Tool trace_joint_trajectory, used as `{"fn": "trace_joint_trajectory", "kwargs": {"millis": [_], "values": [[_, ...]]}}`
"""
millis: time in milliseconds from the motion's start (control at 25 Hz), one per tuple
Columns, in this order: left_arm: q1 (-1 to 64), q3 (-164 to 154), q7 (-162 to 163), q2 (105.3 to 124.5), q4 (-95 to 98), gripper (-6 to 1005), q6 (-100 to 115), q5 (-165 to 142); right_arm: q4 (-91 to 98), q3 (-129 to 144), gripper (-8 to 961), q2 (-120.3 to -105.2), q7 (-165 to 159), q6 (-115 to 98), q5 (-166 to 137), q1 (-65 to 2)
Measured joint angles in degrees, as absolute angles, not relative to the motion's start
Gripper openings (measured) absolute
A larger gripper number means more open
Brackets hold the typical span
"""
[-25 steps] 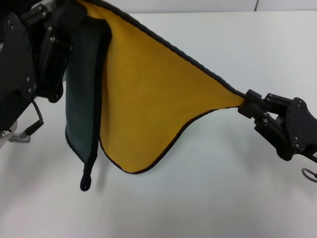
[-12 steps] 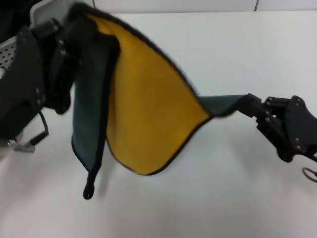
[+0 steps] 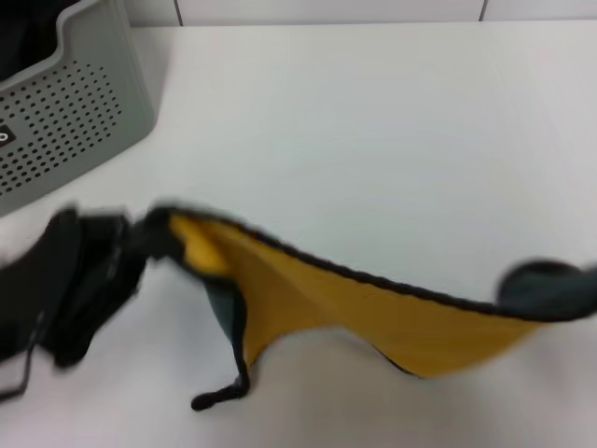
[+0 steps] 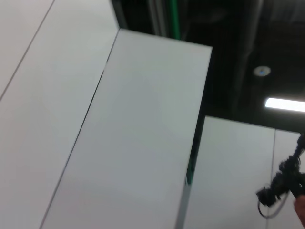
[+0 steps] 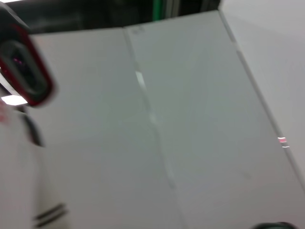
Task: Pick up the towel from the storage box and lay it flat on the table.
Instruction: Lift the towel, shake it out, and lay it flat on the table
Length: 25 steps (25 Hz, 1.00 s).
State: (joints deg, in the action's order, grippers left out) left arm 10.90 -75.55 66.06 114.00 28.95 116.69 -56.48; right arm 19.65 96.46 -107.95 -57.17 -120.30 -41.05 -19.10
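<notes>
In the head view the towel (image 3: pixel 373 313) hangs low over the table (image 3: pixel 373 140), stretched left to right, with its yellow side up and black edging along the top. A dark green-grey fold (image 3: pixel 222 308) and the black loop (image 3: pixel 219 397) droop at its left end, down by the tabletop. My left gripper (image 3: pixel 154 229) is shut on the towel's left corner. My right gripper (image 3: pixel 550 287) is just out of view past the right edge, shut on the other corner. The storage box (image 3: pixel 65 121) stands at the back left. Neither wrist view shows the towel.
Both wrist views show mostly wall panels and a dark ceiling with lights. The white tabletop stretches wide behind and to the right of the towel. The box's perforated wall is the only obstacle, some way behind my left arm (image 3: pixel 65 289).
My left gripper has swung down and toward me with the towel, from high by the box, and my right gripper has risen. The towel now hangs stretched out low, and the box is uncovered.
</notes>
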Motion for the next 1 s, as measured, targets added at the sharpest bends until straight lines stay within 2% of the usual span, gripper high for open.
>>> {"fn": "trace_joint_trajectory", "kwargs": {"millis": [80,200,320,400,560,680,840,1000], "values": [[7.1,-75.6,67.3,113.96,33.3,57,116.7,-58.0,20.7,96.4,4,-106.80,-57.4,-123.0,-42.4,-17.3],[2.1,-75.9,70.1,113.96,39.4,58,116.8,-59.8,23.5,96.4,4,-106.31,-57.8,-123.1,-42.9,-14.0],[-1.1,-76.2,72.6,113.86,42.4,60,116.8,-62.0,23.9,96.4,5,-106.46,-58.4,-123.1,-43.1,-12.1],[-1.0,-75.5,73.2,113.71,41.0,60,116.7,-63.4,21.7,96.3,5,-107.18,-58.5,-122.6,-43.4,-12.1],[4.9,-69.5,72.0,113.80,29.8,62,114.6,-67.8,14.5,94.7,5,-109.24,-58.0,-116.4,-43.2,-15.3],[12.1,-66.0,68.1,113.91,21.8,63,107.0,-73.4,11.9,93.9,6,-110.86,-56.8,-109.1,-43.3,-18.4],[18.0,-66.2,67.5,114.93,19.9,65,97.6,-76.9,12.3,93.7,6,-112.38,-56.2,-101.9,-43.2,-21.5],[22.5,-66.1,67.4,116.40,19.4,67,88.4,-78.8,12.6,90.7,7,-113.17,-56.6,-96.4,-42.9,-22.7]]}}
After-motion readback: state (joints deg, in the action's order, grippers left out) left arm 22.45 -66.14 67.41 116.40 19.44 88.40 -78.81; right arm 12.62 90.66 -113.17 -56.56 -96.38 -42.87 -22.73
